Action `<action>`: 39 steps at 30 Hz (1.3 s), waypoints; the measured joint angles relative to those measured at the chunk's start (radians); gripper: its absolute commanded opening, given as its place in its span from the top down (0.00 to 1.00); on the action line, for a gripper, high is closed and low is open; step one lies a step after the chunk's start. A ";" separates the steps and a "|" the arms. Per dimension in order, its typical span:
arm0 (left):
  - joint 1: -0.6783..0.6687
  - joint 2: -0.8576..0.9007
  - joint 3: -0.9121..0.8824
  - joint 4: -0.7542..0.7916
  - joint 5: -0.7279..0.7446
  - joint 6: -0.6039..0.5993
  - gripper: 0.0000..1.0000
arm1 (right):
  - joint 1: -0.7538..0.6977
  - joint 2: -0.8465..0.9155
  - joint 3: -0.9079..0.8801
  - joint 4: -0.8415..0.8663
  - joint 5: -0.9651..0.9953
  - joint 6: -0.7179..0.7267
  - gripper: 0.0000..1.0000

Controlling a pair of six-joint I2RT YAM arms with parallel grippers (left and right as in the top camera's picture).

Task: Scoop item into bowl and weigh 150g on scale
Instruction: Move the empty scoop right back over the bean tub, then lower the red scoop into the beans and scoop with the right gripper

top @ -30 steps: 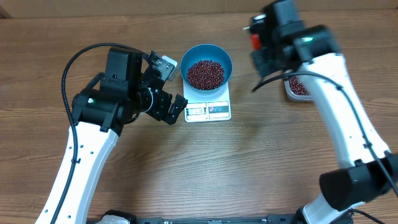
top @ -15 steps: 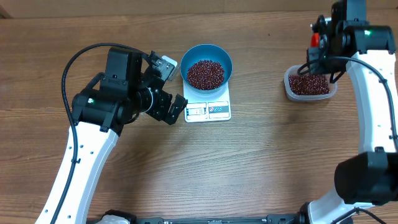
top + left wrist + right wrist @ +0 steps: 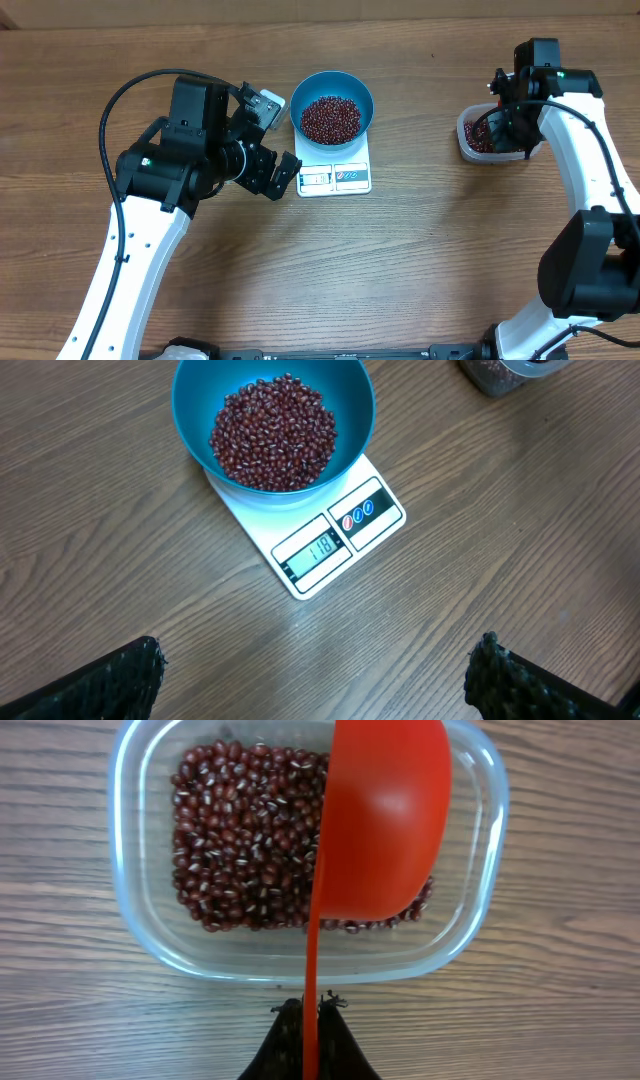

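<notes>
Right tool [image 3: 311, 1010]: you are keeping it clamped fully shut on the thin handle of the bright red-orange plastic scoop [image 3: 385, 820], which is hanging over the clear rounded-rectangular plastic tub [image 3: 480, 910]; you cannot tell whether the scoop is loaded.
Left tool [image 3: 318, 660]: you are holding it wide open and empty, near the scale and facing it.
Item: one heap of small dark red-brown beans [image 3: 272, 435] is lying in the round bright blue bowl [image 3: 355, 415]; a second heap [image 3: 245, 840] is waiting in the tub.
Bowl: it is sitting on the small flat white rectangular scale [image 3: 258, 520], which is resting on the wooden worktop [image 3: 420, 260].
Progress: scooping is well under way; the display is seeming to read 118, so you are probably needing one more part-scoop.
Count: two tools, one scoop, one tub, one bowl, one scale, two bean heaps.
</notes>
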 measured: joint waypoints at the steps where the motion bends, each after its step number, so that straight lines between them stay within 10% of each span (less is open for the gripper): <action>1: 0.000 0.000 0.000 0.000 0.000 0.000 0.00 | 0.000 0.000 0.000 0.002 0.010 -0.008 0.96; 39: 0.000 0.000 0.000 0.000 0.000 0.000 0.00 | -0.069 0.048 -0.016 0.038 0.183 -0.371 0.96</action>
